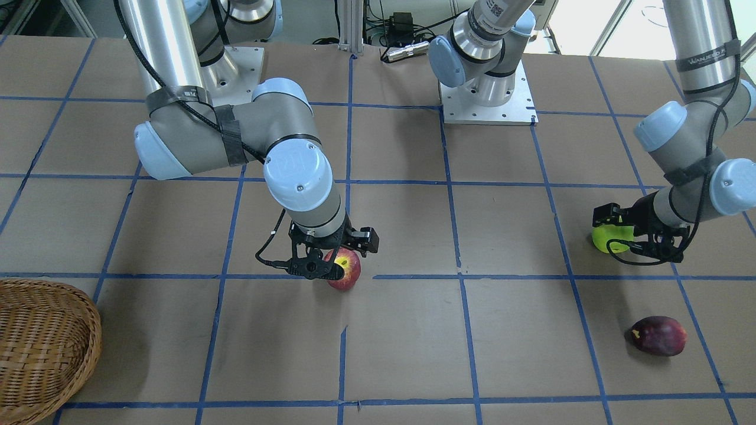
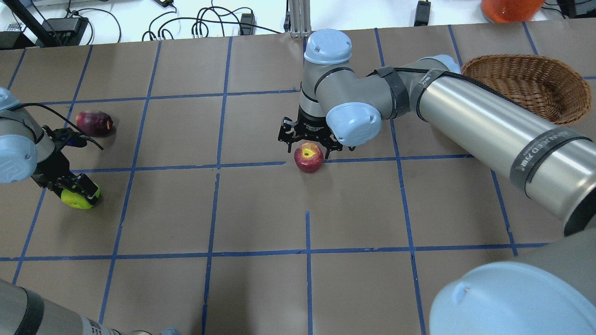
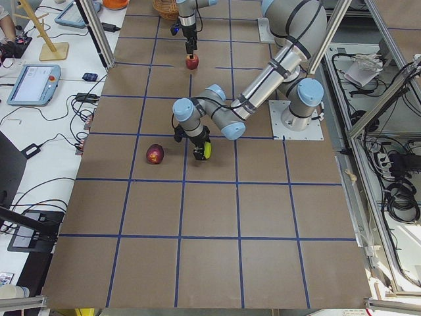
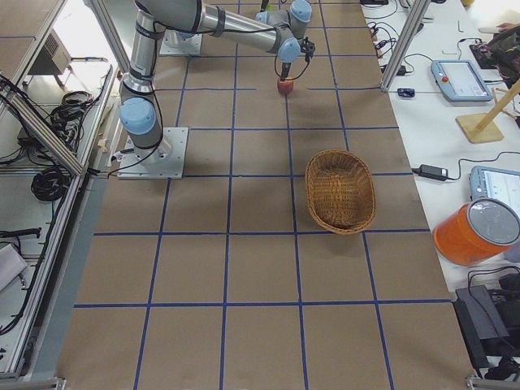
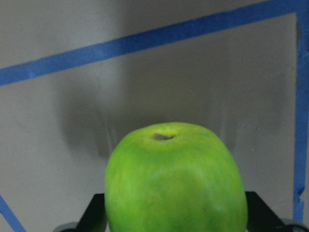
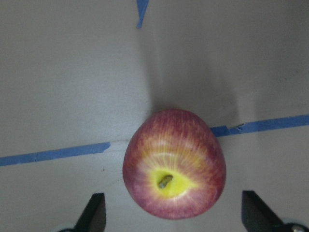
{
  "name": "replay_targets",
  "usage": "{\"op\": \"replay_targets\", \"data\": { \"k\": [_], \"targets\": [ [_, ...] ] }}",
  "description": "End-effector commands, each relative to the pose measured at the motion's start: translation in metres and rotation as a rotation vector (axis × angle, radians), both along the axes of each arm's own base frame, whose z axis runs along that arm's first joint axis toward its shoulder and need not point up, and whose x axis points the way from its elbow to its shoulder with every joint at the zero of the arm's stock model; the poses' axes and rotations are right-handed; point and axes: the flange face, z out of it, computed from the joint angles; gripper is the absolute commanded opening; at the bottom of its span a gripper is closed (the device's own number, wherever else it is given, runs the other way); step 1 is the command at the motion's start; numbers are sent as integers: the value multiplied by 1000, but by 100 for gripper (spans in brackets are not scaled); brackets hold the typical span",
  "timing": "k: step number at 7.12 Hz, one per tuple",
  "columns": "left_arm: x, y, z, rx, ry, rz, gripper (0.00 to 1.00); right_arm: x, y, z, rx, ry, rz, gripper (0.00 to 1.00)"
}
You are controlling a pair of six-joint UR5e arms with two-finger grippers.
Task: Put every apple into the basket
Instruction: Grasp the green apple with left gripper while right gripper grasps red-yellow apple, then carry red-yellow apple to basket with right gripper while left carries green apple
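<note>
Slippage is what you are risking on both arms. The right gripper (image 6: 176, 215) is hanging wide open over the red apple (image 6: 174, 169). That apple is sitting on the table between the jaws with a clear gap on either side. If you are closing from this height without dropping lower, the fingertips are likely catching only the upper curve and squeezing the fruit out into a roll. The left gripper (image 1: 614, 233) is wide open around the green apple (image 5: 176, 179), with its pads not pressing the flanks. The apple is filling the whole span between them, but a swing before closing is likely leaving it behind. The basket (image 1: 93, 336) is lying well apart from both sets of jaws, out on the right gripper's side, so the left arm is facing the longer carry. The purple apple (image 1: 658, 335) is lying on the table near the left jaws but outside them. The right wrist view is giving you the gaps beside the red apple, which the overhead view is also showing clear of the wrist. The left wrist view is showing the green apple between open jaws, and the front view is telling you it is still on the table.
</note>
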Motion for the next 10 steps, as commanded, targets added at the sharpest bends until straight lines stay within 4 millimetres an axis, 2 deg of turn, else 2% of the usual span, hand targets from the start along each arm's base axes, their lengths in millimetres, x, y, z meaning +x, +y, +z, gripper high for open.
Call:
{"op": "replay_targets", "data": {
  "k": [1,2,3,4,5,6,7,8,9,10],
  "targets": [
    [0,-3,-1,-16,-8,21,82,3,-12,-34,-20,17,-3,100],
    [-3,-8,5,-33,-22,42,51,3,-15,-47,-24,19,-3,100],
    [-26,-20,25,-70,-44,77,41,2,-15,-50,-22,21,-3,96],
    [-68,-38,52,-97,-68,62,41,1,-13,-48,-9,27,-6,31],
    [-112,-57,85,-85,-88,149,41,0,-13,-45,-8,21,-5,0],
    [-175,-70,111,-86,-21,233,41,-3,-18,-41,-14,16,-9,0],
    [-236,-77,117,-92,-27,327,41,-11,-23,-23,-30,10,-22,0],
    [-307,-73,114,-85,-13,472,41,-44,-34,11,-63,9,-63,0],
    [-375,-69,107,-107,-15,531,41,-109,-50,44,-66,11,-153,0],
    [-459,-60,93,-166,80,550,41,-177,-61,80,-108,15,-161,0]
  ]
}}
